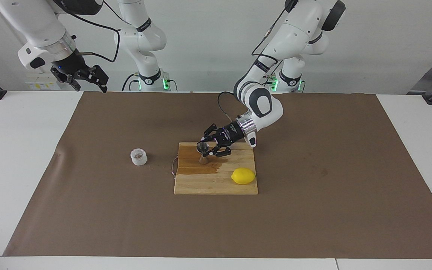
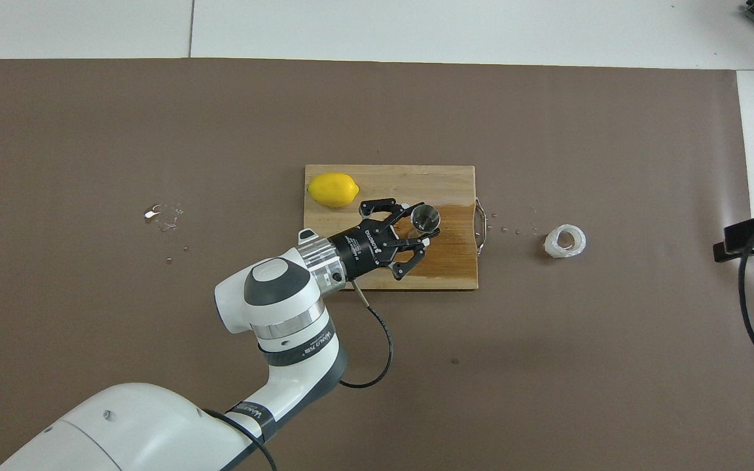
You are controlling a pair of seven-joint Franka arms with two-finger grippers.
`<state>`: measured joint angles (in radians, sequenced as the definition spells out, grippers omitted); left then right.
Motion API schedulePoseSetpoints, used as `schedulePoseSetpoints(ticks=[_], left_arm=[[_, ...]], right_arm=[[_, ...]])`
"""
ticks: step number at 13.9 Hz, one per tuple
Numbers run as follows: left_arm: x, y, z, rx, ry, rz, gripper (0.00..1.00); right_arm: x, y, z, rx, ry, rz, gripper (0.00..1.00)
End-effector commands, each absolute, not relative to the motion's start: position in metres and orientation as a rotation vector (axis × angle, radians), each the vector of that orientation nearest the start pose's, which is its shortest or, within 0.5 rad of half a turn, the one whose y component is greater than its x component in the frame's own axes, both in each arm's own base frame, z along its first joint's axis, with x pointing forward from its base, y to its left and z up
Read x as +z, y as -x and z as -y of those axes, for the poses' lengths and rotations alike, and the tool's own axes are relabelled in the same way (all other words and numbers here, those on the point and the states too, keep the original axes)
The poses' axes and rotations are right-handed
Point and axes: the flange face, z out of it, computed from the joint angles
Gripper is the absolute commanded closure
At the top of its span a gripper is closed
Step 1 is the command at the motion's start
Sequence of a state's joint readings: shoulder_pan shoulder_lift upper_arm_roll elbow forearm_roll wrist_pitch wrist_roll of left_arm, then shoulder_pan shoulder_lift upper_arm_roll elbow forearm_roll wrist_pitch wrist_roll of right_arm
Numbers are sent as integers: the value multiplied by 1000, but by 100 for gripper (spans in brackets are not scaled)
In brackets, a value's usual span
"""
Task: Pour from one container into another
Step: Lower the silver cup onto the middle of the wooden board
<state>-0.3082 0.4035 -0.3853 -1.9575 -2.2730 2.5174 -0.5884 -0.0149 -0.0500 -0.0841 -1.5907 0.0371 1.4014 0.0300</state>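
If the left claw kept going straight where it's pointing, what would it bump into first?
Holding the jigger, the left claw points toward the right arm's end. Past the cutting board, it would probably meet the white cup, though depth is uncertain.

Board (image 1: 216, 183) mid-bench on paper (image 1: 313, 210). Jigger (image 1: 203, 152) upright on board, toward right arm's end, in left claw (image 1: 205, 149). Lemon (image 1: 243, 176) on board, farther from robots, toward left arm's end. Cup (image 1: 138, 156) on paper beside board, toward right arm's end. Right claw (image 1: 88, 77) raised over bench edge.

Brown mat (image 1: 313, 210) covers white table (image 1: 17, 157), pale wall (image 1: 208, 45).
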Motion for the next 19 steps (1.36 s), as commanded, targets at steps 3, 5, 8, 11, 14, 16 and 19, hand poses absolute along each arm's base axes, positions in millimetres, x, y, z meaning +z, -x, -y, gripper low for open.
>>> schedulePoseSetpoints(ticks=[3,5,8,11,14,16,19], left_arm=[[288,-482,376,-876,-974,-1637,100],[284,-480,379,-868,-996,-1621,98],[281,-480,379,-861,-1005,-1614,79],[281,-483,376,-807,-1058,-1566,2],[282,-485,374,-799,-1073,-1553,0],[283,-483,377,-800,-1092,-1537,0],[295,-480,382,-812,-1093,-1522,0]], right_arm=[[629,-519,50,209,3088,-187,0],[629,-519,50,207,3088,-187,0],[629,-519,50,209,3088,-187,0],[629,-519,50,207,3088,-187,0],[629,-519,50,209,3088,-187,0],[629,-519,50,209,3088,-187,0],[629,-519,57,209,3084,-207,0]])
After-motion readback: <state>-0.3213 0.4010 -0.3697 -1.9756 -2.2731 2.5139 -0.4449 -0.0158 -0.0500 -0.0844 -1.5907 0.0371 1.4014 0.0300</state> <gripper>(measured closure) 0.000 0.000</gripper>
